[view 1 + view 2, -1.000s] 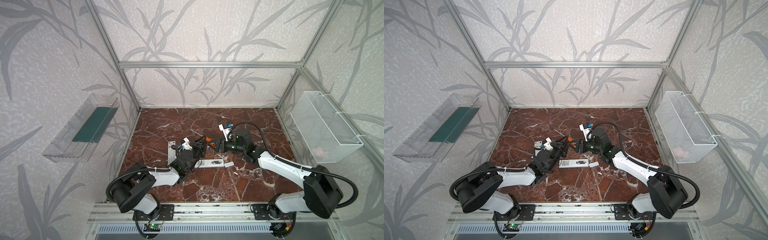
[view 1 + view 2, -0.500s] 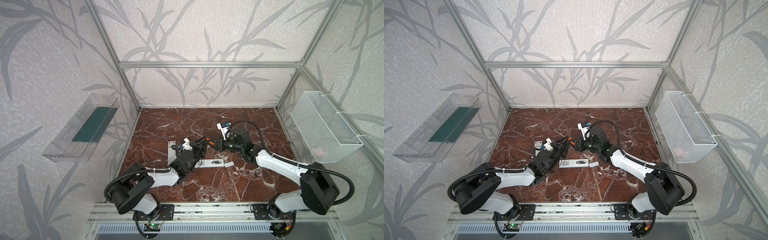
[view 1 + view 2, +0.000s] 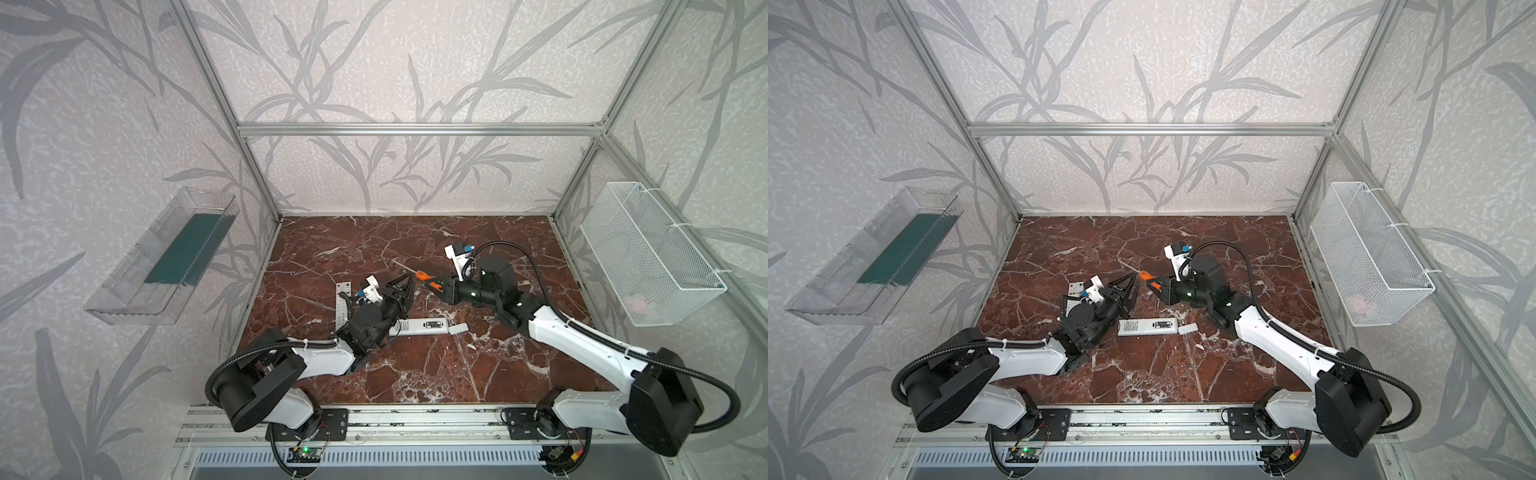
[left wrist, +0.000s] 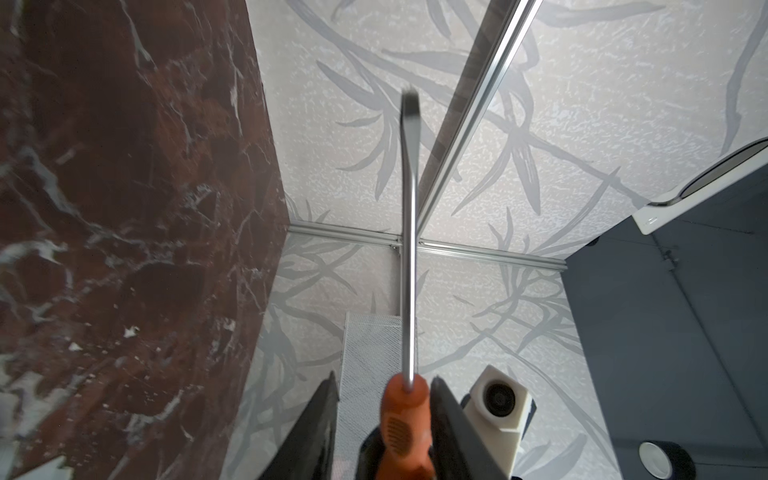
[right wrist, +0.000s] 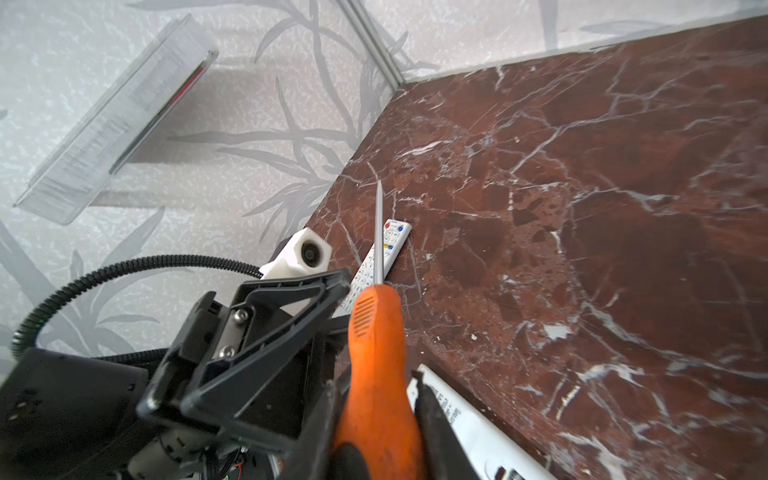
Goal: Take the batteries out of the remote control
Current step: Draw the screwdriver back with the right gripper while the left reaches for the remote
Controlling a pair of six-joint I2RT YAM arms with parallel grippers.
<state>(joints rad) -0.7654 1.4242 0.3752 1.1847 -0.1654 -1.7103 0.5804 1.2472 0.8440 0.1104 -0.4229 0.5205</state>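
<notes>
right gripper (image 5: pixel 376 380) is clamped tight on the ribbed orange handle of the screwdriver (image 5: pixel 374 328), thin steel shaft sticking out over the table. left gripper (image 4: pixel 382 378) has its black jaws spread either side of that same handle with a gap on one side, so it isn't squeezing it. close by, a smooth white remote (image 3: pixel 419 326) lies back-up on the veined red-brown marble table (image 3: pixel 374 249), a small white cover piece (image 3: pixel 457 329) at its end. batteries: just a dark slot in that back, too small to make them out (sorry). second remote (image 3: pixel 343 299) lies buttons-up. clear plastic tray (image 3: pixel 124 307) on the wall holds a dark green strip (image 3: pixel 187 249); white wire-mesh basket (image 3: pixel 652 257) has something pinkish (image 3: pixel 636 301), blurry
</notes>
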